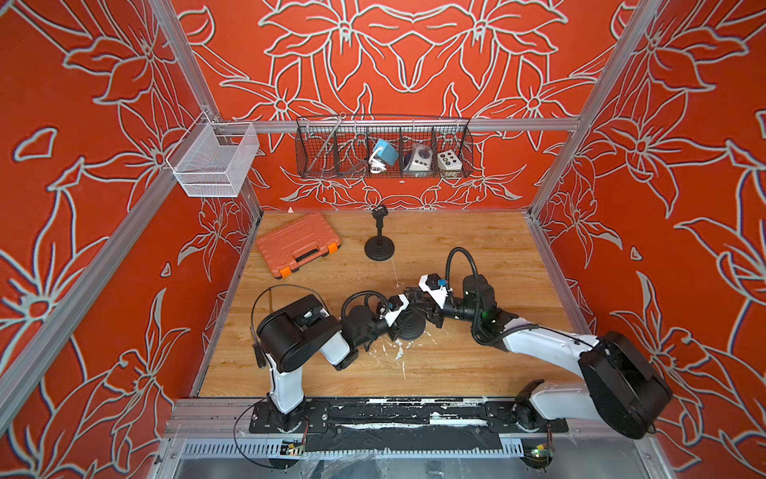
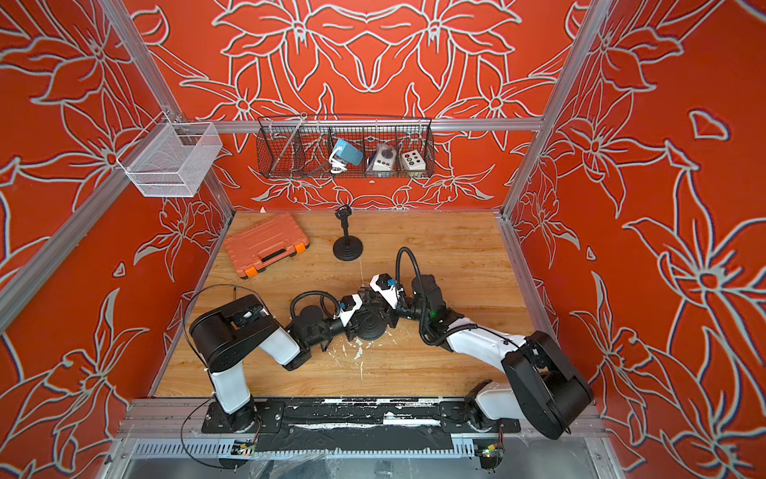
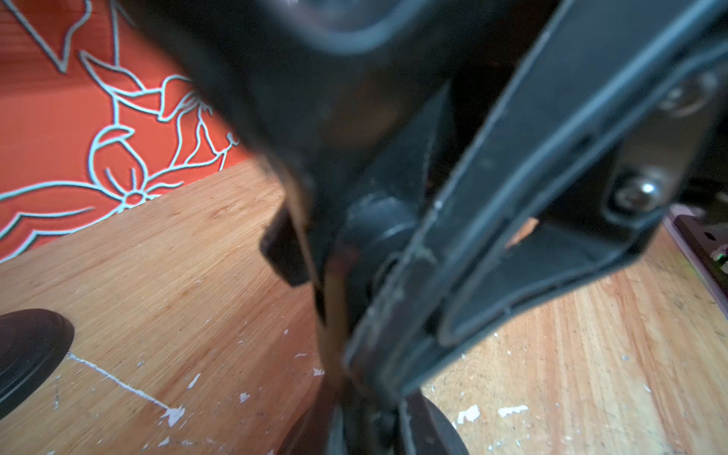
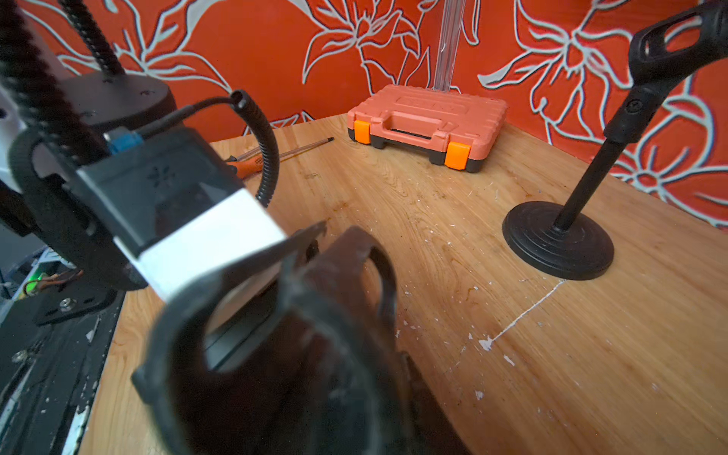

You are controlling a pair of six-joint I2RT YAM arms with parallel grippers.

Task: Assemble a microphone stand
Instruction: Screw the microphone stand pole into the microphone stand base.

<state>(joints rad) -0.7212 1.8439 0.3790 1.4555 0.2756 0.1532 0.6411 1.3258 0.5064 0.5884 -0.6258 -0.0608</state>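
Observation:
A black round base (image 1: 414, 331) lies mid-table, and both arms meet over it. My left gripper (image 1: 403, 321) hangs low above the base (image 3: 433, 427), shut on the stand's thin pole, which is largely hidden. A black microphone clip (image 3: 512, 197) fills the left wrist view just above that grip. The same clip (image 4: 342, 299) looms blurred in the right wrist view. My right gripper (image 1: 422, 307) is at the clip from the right. Its fingers are partly open and closing.
A second, fully built microphone stand (image 1: 379, 240) stands upright at the back centre. An orange tool case (image 1: 298, 244) lies at the back left, and a screwdriver (image 4: 275, 155) lies near it. Wire baskets (image 1: 383, 149) hang on the back wall.

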